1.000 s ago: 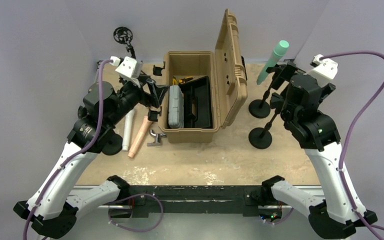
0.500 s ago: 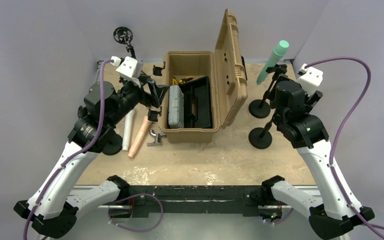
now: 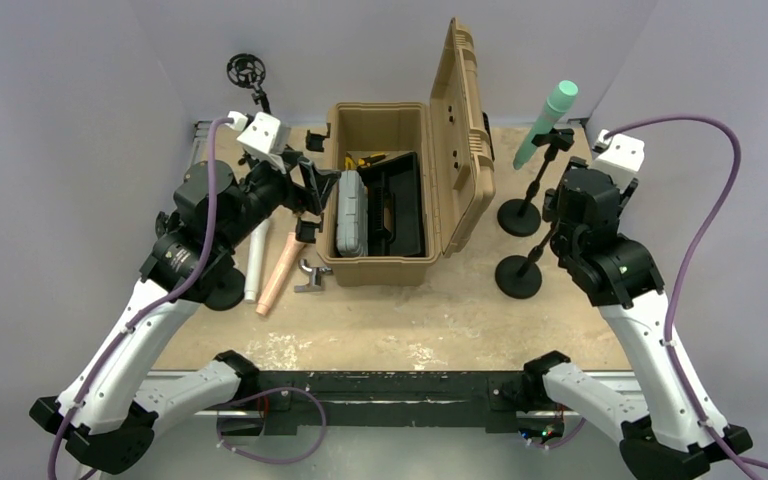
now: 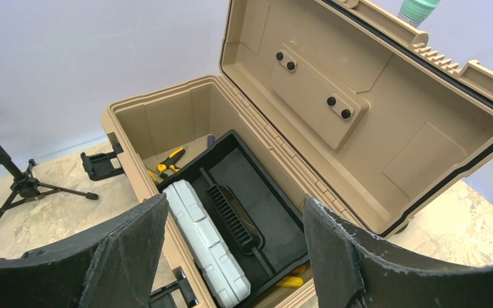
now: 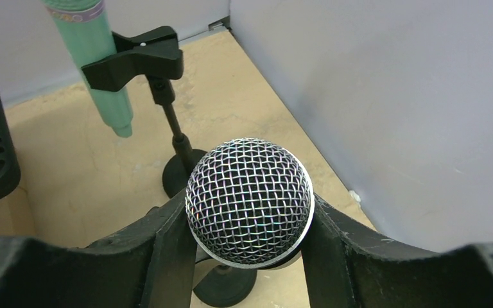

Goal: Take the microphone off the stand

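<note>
A microphone with a silver mesh head (image 5: 249, 200) stands on the nearer black stand, whose round base (image 5: 224, 287) shows below it. My right gripper (image 5: 247, 215) has both black fingers (image 5: 167, 250) pressed against the sides of the head. In the top view my right wrist (image 3: 585, 215) covers the microphone; only the stand base (image 3: 519, 277) and its rod show. My left gripper (image 4: 231, 218) hangs open over the toolbox, nothing between its fingers.
A green microphone (image 3: 547, 120) sits clipped in a second stand (image 3: 520, 217) just behind. The open tan toolbox (image 3: 355, 118) holds a black tray and a white case (image 3: 350, 215). White (image 3: 257, 260) and pink (image 3: 280, 272) cylinders lie left of it. The right wall is close.
My right arm swung in toward the near stand, and its jaws came together from wide open onto the mesh head. The left arm barely shifted.
</note>
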`<move>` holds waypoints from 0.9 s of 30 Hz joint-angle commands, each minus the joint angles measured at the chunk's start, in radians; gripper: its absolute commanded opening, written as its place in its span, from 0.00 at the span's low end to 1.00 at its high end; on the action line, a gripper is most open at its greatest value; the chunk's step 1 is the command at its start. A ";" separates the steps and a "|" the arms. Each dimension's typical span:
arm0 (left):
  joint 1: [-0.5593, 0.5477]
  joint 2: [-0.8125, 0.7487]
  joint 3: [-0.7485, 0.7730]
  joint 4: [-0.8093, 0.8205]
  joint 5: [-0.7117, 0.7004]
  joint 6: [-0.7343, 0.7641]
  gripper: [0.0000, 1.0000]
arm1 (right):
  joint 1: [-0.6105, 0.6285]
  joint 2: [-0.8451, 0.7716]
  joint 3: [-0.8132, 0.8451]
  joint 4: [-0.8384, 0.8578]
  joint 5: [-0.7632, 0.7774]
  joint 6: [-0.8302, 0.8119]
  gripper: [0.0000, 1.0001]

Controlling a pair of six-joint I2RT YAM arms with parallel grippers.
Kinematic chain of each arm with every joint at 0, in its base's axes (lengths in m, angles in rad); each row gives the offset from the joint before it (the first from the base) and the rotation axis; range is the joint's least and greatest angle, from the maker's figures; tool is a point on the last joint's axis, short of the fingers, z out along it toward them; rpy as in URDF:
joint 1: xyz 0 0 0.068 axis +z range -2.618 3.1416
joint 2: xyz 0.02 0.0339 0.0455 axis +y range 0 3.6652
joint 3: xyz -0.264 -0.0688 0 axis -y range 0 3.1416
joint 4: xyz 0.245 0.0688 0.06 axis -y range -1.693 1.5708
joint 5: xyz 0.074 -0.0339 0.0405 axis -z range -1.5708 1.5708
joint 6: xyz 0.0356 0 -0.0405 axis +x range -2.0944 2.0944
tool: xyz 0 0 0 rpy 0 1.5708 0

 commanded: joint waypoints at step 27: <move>-0.019 0.039 -0.091 0.211 0.282 -0.174 0.80 | 0.098 -0.279 -0.026 0.241 -1.027 -0.359 0.00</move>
